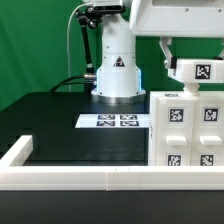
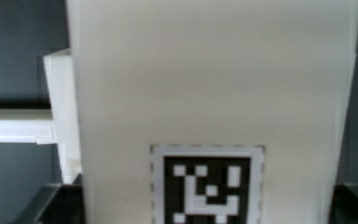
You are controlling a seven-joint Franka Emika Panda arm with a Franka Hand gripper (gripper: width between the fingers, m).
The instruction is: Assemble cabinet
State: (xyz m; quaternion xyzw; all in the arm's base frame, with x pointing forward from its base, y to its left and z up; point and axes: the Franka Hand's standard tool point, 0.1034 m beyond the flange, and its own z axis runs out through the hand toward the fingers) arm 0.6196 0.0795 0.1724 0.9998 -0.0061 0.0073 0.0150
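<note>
Matte white and boxy, the cabinet body point(image 1: 186, 135) stands on the black table point(image 1: 55, 125) at the exterior view's right, close behind the white rail point(image 1: 70, 172) that edges the table's near side. Its facing wall carries several small square black-and-white tags, and from here the box shows only closed outer faces; what it holds inside cannot be seen. Directly above it, at the body's top edge, is a small white block point(image 1: 197, 71) with one tag on its front. Whether the block rests on the body or hangs just clear of it cannot be told. The gripper point(image 1: 168, 52) reaches down from the arm at the upper right onto this block. In the wrist view the block fills nearly the whole picture, upright, its tag low on the near face. The dark fingers point(image 2: 48, 205) show at both of its lower sides, so the jaws stand spread to the block's width and appear clamped on it. A piece of the white rail is visible beside the block in that view. The marker board point(image 1: 115, 121) lies flat on the table in front of the arm's white base point(image 1: 115, 72), just beside the cabinet body on the exterior view's left. A green backdrop point(image 1: 35, 45) stands behind the table.
</note>
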